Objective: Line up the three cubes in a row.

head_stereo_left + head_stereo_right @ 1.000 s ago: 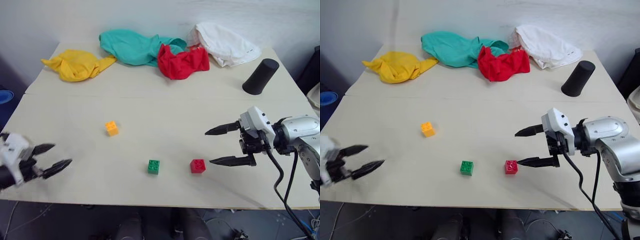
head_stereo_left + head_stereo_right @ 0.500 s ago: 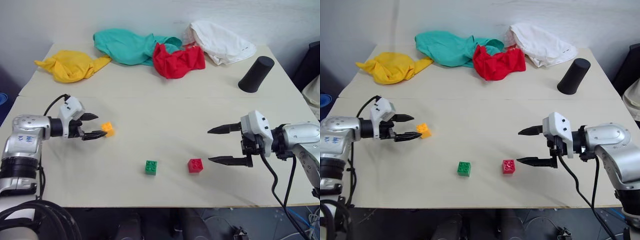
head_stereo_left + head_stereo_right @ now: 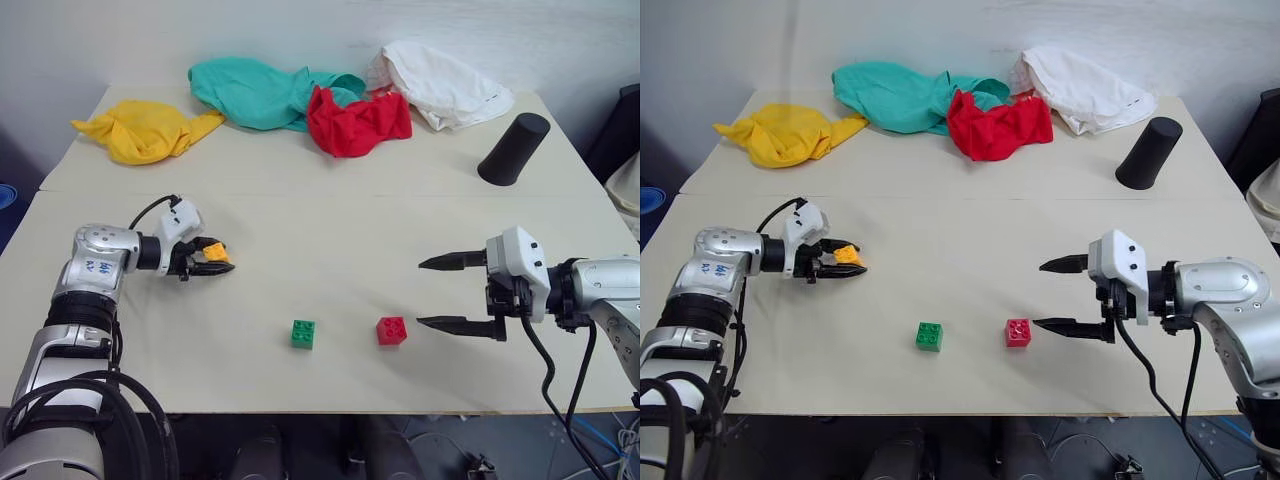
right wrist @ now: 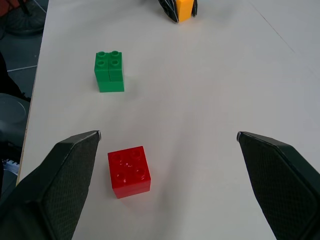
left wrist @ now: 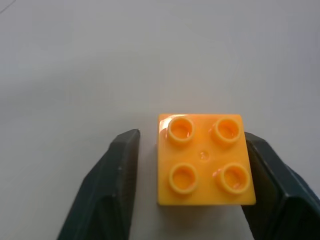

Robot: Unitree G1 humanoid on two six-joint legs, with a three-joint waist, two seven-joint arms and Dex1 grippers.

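Table (image 3: pixel 330 215): pale, flat top carrying all listed items. Orange-yellow cube (image 5: pixel 205 160): on the left part of the table, studs up, sitting between the two black fingers of the left gripper (image 3: pixel 214 260); in the left wrist view one finger touches a side of the cube while a narrow gap shows at the other finger, so the jaws have drawn in around it without a firm clamp being confirmed. Green cube (image 3: pixel 305 333): near the front edge, about mid-table, free-standing, studs up. Red cube (image 3: pixel 392 330): just to the right of the green cube, at about the same depth from the front edge, apart from it, free-standing. Right gripper (image 3: pixel 455 293): to the right of the red cube, fingers pointing toward the table's middle, jaws spread wide with nothing between them; the nearer fingertip lies close beside the red cube, contact not evident. Yellow cloth (image 3: pixel 140 130): crumpled, far left corner. Teal cloth (image 3: pixel 255 92): crumpled, far edge, centre-left. Red cloth (image 3: pixel 355 122): bunched against the teal cloth. White cloth (image 3: pixel 440 82): far right of the red cloth. Black cylinder (image 3: pixel 513 149): far right, upright.
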